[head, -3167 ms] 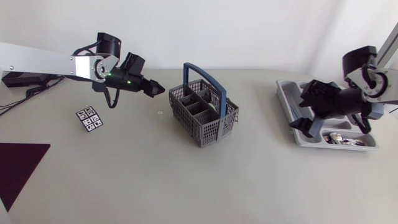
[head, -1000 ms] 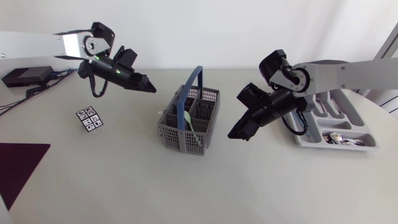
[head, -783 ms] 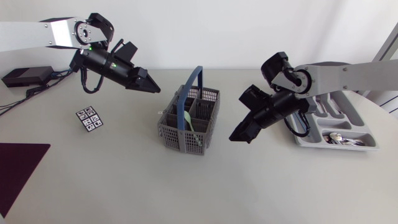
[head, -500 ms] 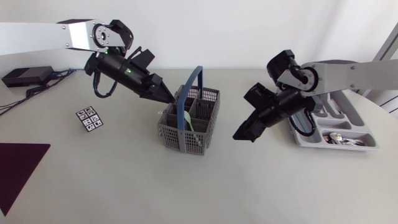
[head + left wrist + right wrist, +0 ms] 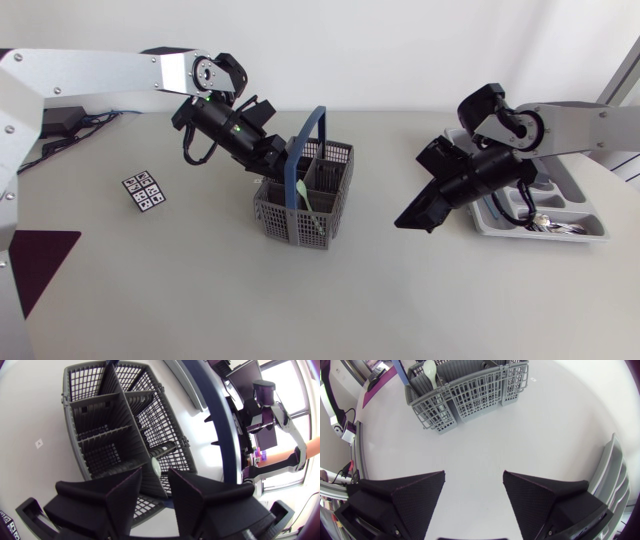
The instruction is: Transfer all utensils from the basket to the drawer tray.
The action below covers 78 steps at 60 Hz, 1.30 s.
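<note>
Left wrist view: the left hand [image 5: 155, 476], released, hangs above the pale spoon [image 5: 155, 463] in the basket [image 5: 95, 405], a utensil judged light, stiff and slick, best pinched at its upstanding bowl.

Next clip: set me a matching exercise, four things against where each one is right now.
Things:
1. left gripper
2. right gripper
3. pale green spoon
4. metal spoons

Places:
A. lying in the drawer tray
B. over bare table, between basket and tray
C. standing in a basket compartment
D. at the basket's rim, beside the blue handle

Pairs: 1-D, 2-B, 3-C, 4-A
</note>
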Available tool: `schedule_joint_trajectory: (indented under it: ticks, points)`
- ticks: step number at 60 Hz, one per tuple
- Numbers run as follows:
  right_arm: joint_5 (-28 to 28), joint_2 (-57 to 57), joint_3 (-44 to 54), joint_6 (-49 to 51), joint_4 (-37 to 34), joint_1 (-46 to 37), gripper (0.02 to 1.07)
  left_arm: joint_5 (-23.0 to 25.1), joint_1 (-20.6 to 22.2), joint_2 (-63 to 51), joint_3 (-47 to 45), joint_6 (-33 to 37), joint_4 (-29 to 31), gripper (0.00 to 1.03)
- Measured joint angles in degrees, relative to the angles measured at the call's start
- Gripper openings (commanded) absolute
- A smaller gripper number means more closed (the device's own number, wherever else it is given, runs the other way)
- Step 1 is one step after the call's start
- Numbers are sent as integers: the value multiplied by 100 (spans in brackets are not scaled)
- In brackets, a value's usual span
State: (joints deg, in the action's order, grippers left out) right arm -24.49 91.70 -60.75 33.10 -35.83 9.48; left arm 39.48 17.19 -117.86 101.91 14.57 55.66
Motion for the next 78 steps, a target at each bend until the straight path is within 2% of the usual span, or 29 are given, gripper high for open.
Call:
schedule_joint_trajectory:
  ticks: [24, 31, 43, 51, 66, 78]
  points:
    - [-476, -186, 271, 339, -20, -407, 86, -256, 90, -114, 92, -111, -35, 38]
    - [-691, -295, 275, 343, -7, -267, 92, -291, 90, -125, 92, -144, -81, 36]
    - [-748, -385, 271, 361, 166, 254, 92, -343, 118, -142, 92, -214, -208, 36]
    - [-748, -385, 240, 358, 181, 494, 92, -442, 170, -142, 92, -262, -262, 28]
    - [-726, -330, 210, 339, 343, 699, 92, -437, 203, -142, 92, -280, -280, 7]
    - [-680, -319, 210, 339, 433, 699, 92, -393, 212, -87, 90, -363, -254, 4]
